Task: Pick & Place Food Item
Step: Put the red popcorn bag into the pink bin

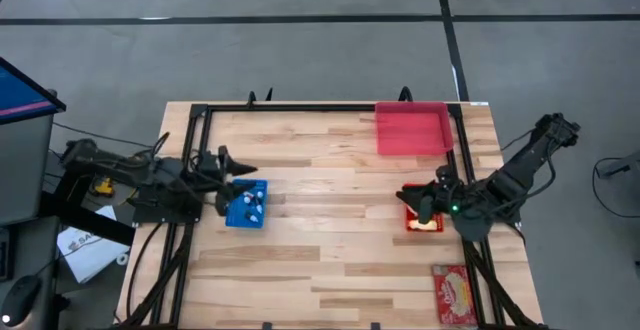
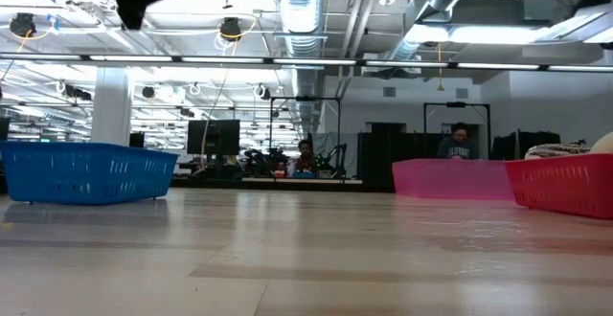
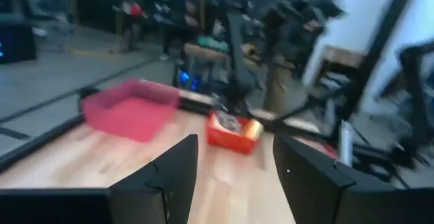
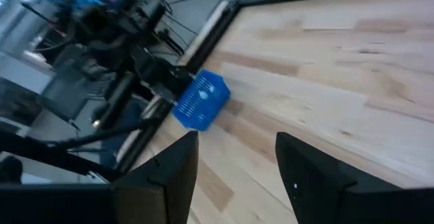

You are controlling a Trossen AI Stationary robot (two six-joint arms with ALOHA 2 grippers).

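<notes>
A blue basket with small white and blue items stands at the table's left. A red basket with a yellow-orange item stands at the right. A red snack packet lies flat near the right front corner. My left gripper hovers open, level, just beyond the blue basket's far edge; in its wrist view nothing is between the fingers. My right gripper hangs open over the red basket, slanting toward the table's left; its wrist view shows an empty gap and the blue basket.
A pink tray sits at the far right corner, also seen in the low view. A black frame borders the table's far and side edges. Bare wood lies between the two baskets. People sit in the room behind.
</notes>
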